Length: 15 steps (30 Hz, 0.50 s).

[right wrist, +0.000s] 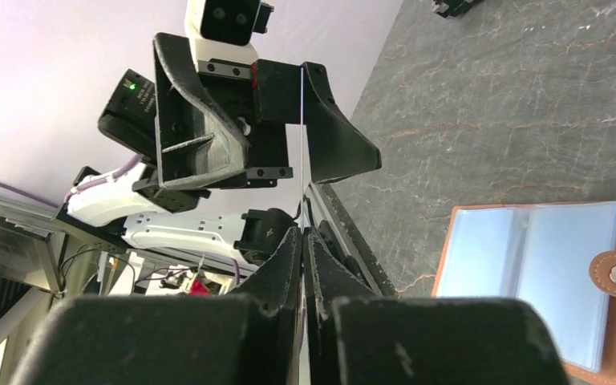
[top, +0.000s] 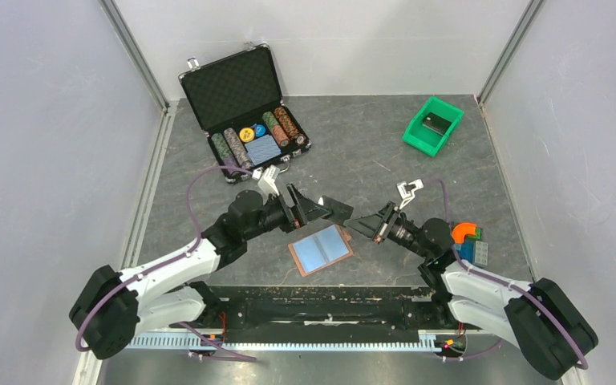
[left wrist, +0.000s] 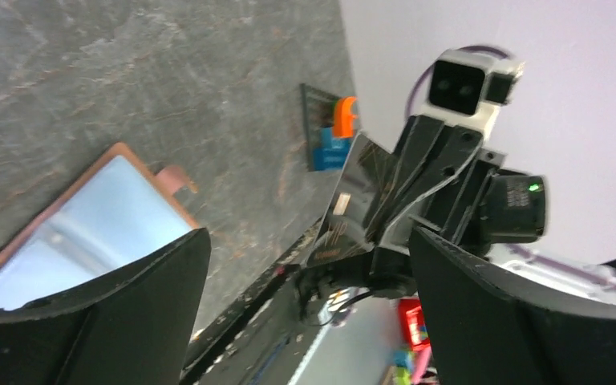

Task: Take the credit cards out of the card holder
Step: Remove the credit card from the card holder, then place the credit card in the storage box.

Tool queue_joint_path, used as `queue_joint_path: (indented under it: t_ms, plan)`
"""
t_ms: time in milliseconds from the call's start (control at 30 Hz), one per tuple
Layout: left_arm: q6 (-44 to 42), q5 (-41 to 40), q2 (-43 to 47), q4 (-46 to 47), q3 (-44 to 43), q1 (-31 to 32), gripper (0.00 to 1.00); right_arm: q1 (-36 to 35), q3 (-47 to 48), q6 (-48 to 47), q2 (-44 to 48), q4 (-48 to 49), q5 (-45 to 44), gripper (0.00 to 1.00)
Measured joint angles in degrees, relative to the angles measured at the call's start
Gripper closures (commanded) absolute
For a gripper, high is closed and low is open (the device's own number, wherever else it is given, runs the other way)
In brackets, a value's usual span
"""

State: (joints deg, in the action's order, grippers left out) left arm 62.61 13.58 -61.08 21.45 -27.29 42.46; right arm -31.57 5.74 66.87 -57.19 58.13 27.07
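Observation:
The brown card holder (top: 321, 249) lies open on the grey table, light blue lining up, and also shows in the wrist views (left wrist: 88, 224) (right wrist: 529, 265). Above it the two grippers meet tip to tip. My right gripper (right wrist: 302, 233) is shut on a thin dark credit card (left wrist: 353, 212), seen edge-on as a pale line (right wrist: 301, 144). My left gripper (left wrist: 309, 241) is open, its fingers (right wrist: 337, 136) standing on either side of the card's far end without touching it. Whether more cards sit in the holder's pockets cannot be told.
An open black case of poker chips (top: 245, 104) stands at the back left. A green bin (top: 433, 127) holding a black block is at the back right. Orange and blue toy pieces (top: 467, 239) lie beside the right arm. Walls close both sides.

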Motion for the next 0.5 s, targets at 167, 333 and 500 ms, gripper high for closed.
queue_joint_path:
  t_ms: [167,333,500]
  plan:
    - [-7.61,-2.1,2.05,-14.12,-6.1,0.02,0.0,1.2,3.06,-2.73,0.31,-4.66,0.15,1.0]
    - [-15.04,-6.82,5.4,-26.01,-10.88,0.02,0.0,4.04,6.88,-7.32,3.17,-13.64,-0.15,1.0]
    - [-20.94,-10.84,8.94,-34.99,-11.47,0.0,0.0,8.28,13.16,-13.64,3.72,-25.4,-0.59,1.0]
